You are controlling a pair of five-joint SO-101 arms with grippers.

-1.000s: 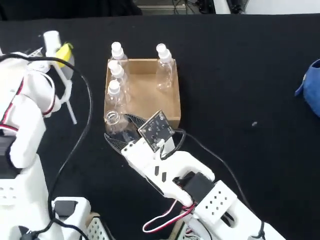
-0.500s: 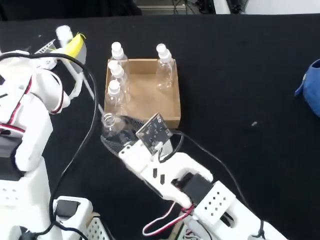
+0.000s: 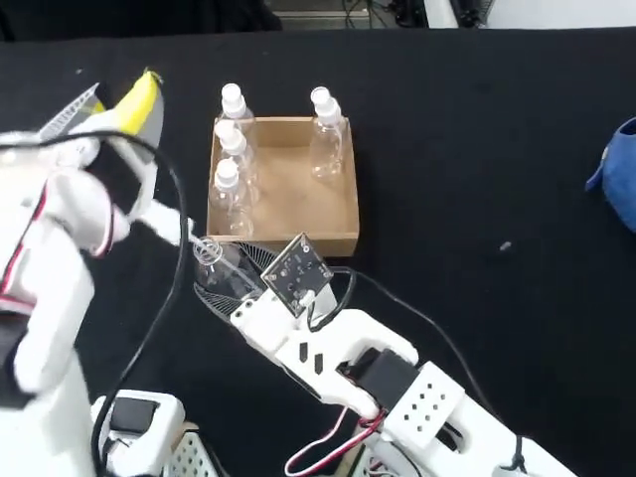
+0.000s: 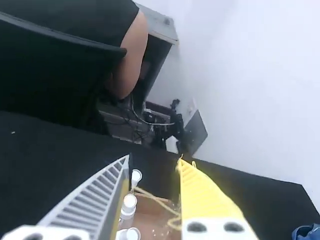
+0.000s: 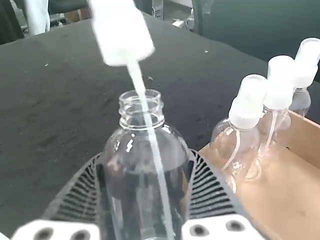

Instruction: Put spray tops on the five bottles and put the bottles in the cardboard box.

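My right gripper [image 3: 231, 270] is shut on a clear open bottle [image 3: 217, 260] in front of the cardboard box's [image 3: 338, 235] near left corner. In the right wrist view the bottle [image 5: 142, 150] stands upright between the ribbed fingers [image 5: 82, 192]. A white spray top [image 5: 121, 32] hangs above it, its tube running down into the neck. From the high view, the spray top's tube [image 3: 164, 224] slants from my left arm to the bottle's mouth. My left gripper [image 3: 119, 91], grey and yellow, is raised left of the box. Several capped bottles [image 3: 231, 149] stand in the box.
A blue object [image 3: 618, 174] lies at the table's right edge. A black cable [image 3: 171, 273] loops from the left arm down past the held bottle. The box's floor [image 3: 293, 189] is bare in the middle. Black tabletop stretches to the right of the box.
My left arm swung the spray top over so that its tube now runs down through the bottle's mouth. My right gripper drew the bottle slightly left and away from the box.
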